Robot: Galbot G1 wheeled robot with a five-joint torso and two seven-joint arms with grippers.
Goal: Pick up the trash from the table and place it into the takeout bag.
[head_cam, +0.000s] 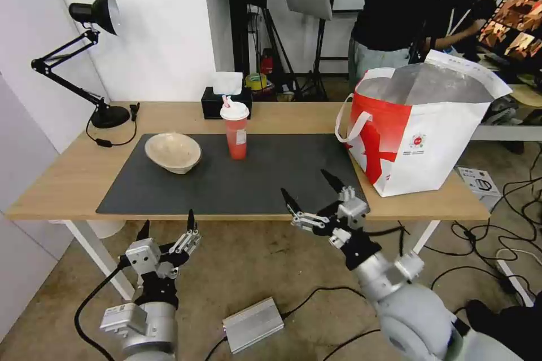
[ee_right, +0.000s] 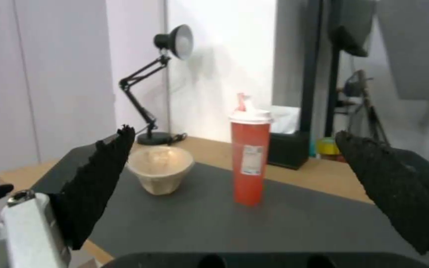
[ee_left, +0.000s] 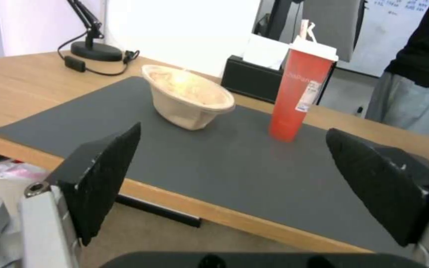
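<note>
A shallow beige bowl sits on the left part of the dark grey mat. To its right stands a red drink cup with a white lid. The white and red takeout bag stands open on the table's right end, foil lining showing. My right gripper hovers open at the table's front edge, right of centre, aimed at the cup. My left gripper is open, below the front edge on the left. Both hold nothing.
A black desk lamp stands at the back left and a black tissue box behind the cup. The light-wood table has white legs. Cables and a silver box lie on the floor. A person stands behind the bag.
</note>
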